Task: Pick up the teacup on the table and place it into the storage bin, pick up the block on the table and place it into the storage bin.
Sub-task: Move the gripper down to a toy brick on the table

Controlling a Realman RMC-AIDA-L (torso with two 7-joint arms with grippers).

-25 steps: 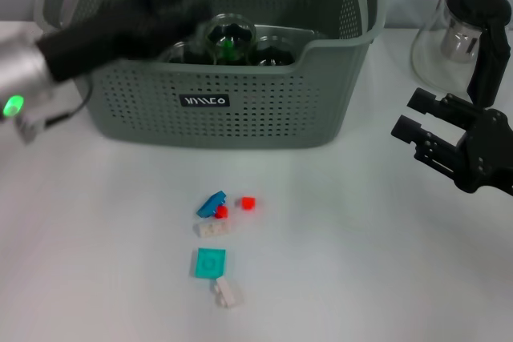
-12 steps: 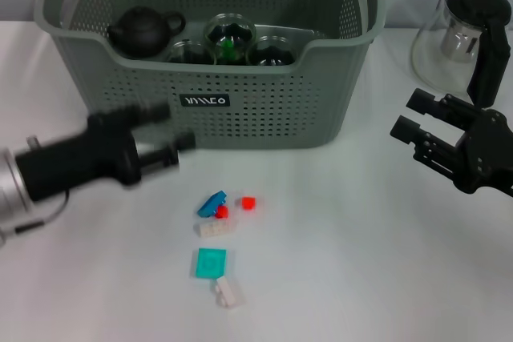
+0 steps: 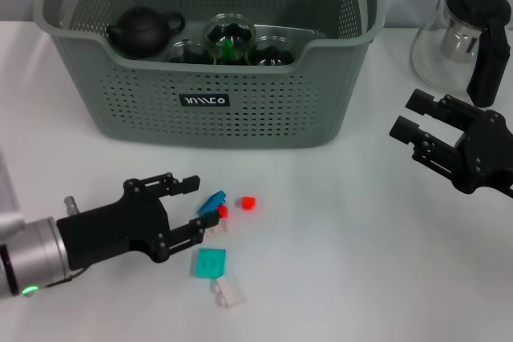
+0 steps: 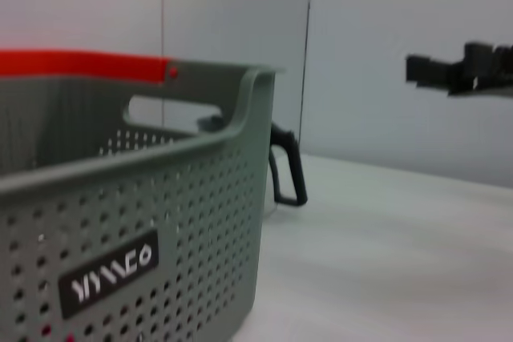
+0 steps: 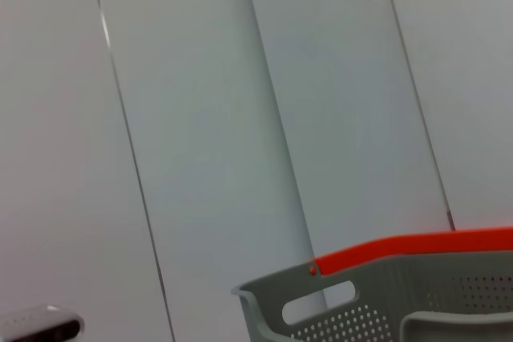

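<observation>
The left gripper, jaws spread and empty, has dropped from the bin to the counter beside the blue block, so the blocks come next. The right gripper hangs released, parked near the jug.

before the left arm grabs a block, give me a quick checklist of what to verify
1. Left gripper open: ok, jaws spread beside the block pile.
2. Jaws lined up on one block: cannot tell; the blue block, a small red piece and a white block crowd together at the tips.
3. Other blocks out of the way: ok for the red cube and teal tile, both apart from the jaws.
4. Storage bin has room: ok, though a black teapot and glass cups already sit inside.
5. Right gripper out of the path: ok, off at the right near the glass jug.
</observation>
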